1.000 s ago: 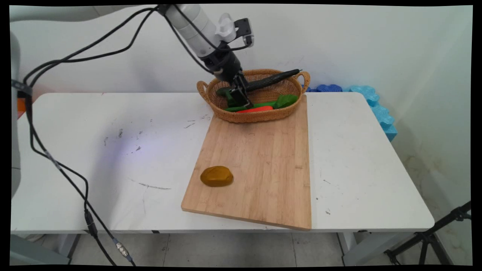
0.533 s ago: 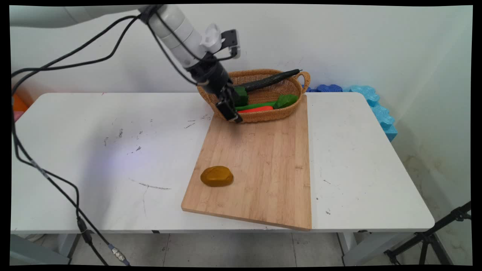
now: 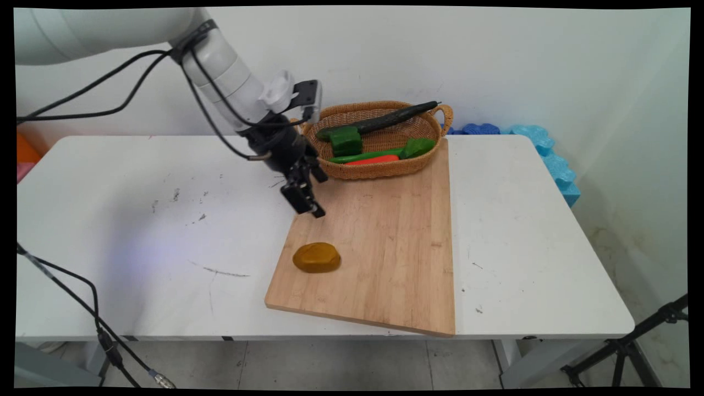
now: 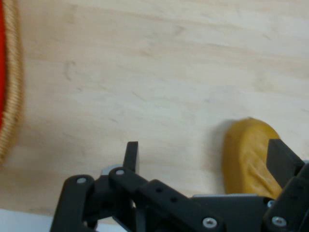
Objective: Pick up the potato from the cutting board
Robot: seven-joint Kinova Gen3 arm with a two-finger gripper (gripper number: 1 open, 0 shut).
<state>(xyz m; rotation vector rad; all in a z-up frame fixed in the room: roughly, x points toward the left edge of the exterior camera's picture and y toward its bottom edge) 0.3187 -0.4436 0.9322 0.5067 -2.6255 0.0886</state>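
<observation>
- Gripper (image 3: 306,202) hangs just left of centre in the main view, over the board's (image 3: 385,242) upper left corner, fingers spread wide with nothing between them
- Potato (image 3: 316,257) lies on the board's lower left part, below the gripper and apart from it; in the hand view it (image 4: 246,159) sits at lower right, partly behind one finger (image 4: 285,162)
- Basket (image 3: 423,157) stands at the board's top edge, holding green and red vegetables

White tubular arm (image 3: 220,71) strung with looping black cables (image 3: 82,104), ending in a black claw (image 3: 304,198) of hinged linkage bars studded with small silver screws (image 4: 209,222).
</observation>
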